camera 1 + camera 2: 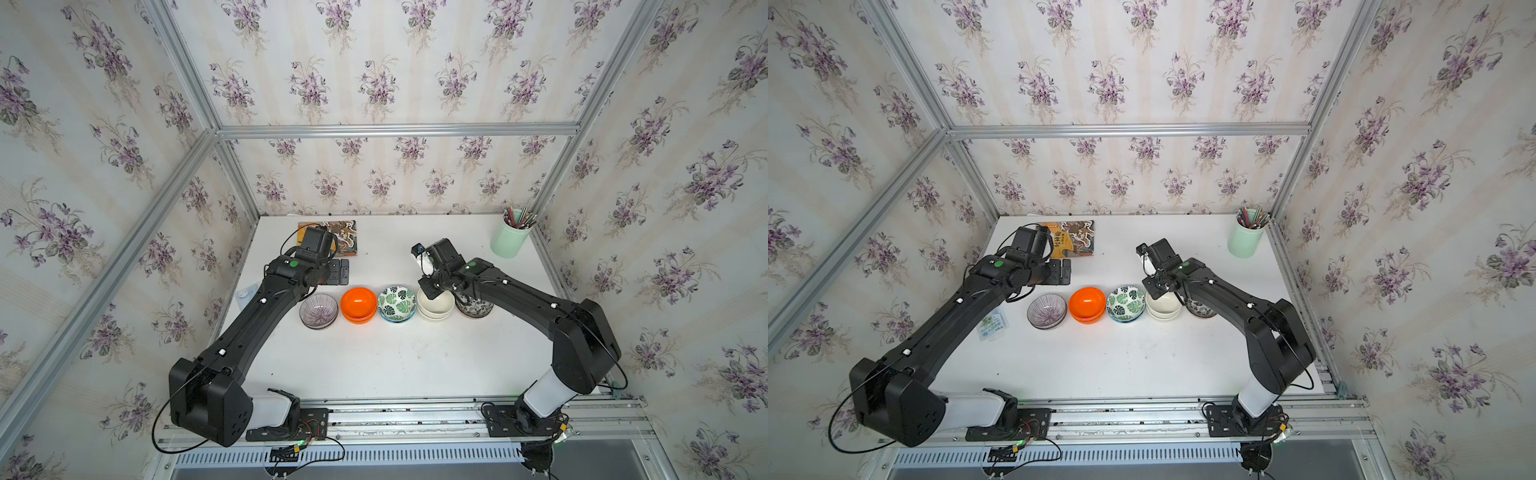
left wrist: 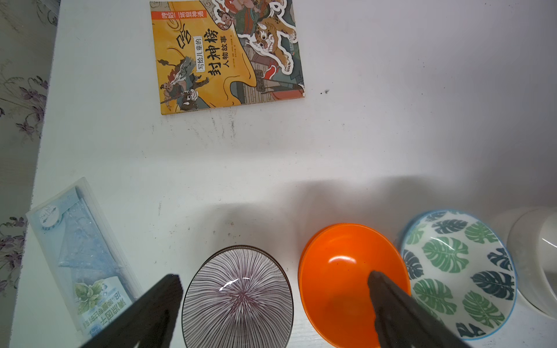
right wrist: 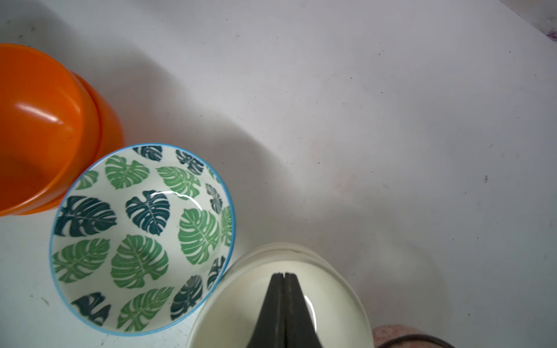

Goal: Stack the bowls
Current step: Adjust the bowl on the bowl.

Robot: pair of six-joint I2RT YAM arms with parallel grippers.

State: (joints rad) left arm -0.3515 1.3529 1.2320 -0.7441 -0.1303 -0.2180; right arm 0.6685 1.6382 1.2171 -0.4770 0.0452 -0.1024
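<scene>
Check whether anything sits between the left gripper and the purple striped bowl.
Nothing visible does. The open left gripper hovers by the purple striped bowl with no object between them. The orange bowl stands close beside it, so one finger could meet it.

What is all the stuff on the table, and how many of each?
Striped bowl: one seen, purple, row's left end.
Orange bowls: two, orange, stacked beside it.
Leaf bowls: two, green-and-white, stacked mid-row.
Cream bowls: two, cream, stacked next along.
Floral bowl: count unclear, black-and-white, right end, partly hidden.
Book: one, orange, back left.
Packet: one, clear blue, left edge.
Cup: one, mint, back right.
Table: one, white, under everything.
Left gripper: one, black, open above striped and orange bowls.
Right gripper: one, black, shut above cream bowls.
</scene>
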